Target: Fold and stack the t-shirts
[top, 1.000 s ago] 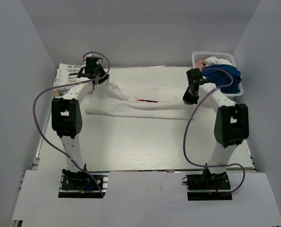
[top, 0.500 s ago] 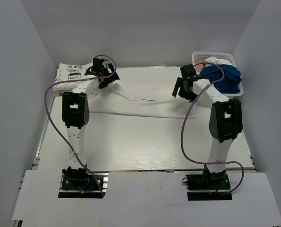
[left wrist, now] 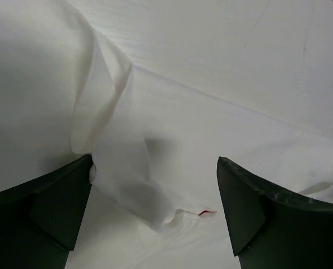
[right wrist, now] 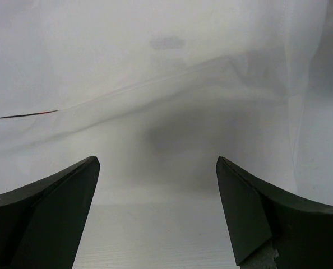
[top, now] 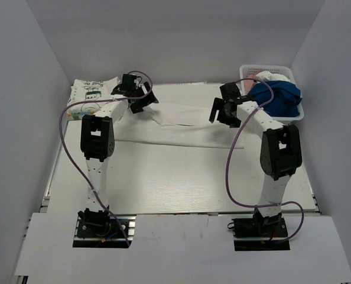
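Above white t-shirt (top: 181, 135), left tool (left wrist: 155, 161), right tool (right wrist: 158, 161), both now agape (cloth dropped)

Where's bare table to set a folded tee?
Free: near half of the table, between the white t-shirt and the arm bases. Crowded: far strip, that shirt under the open left gripper and right gripper, printed tee far left, basket holding the blue tee far right.

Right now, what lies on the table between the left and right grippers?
The white t-shirt, a long folded strip, spans the gap from the left gripper to the right gripper, as the top view shows.
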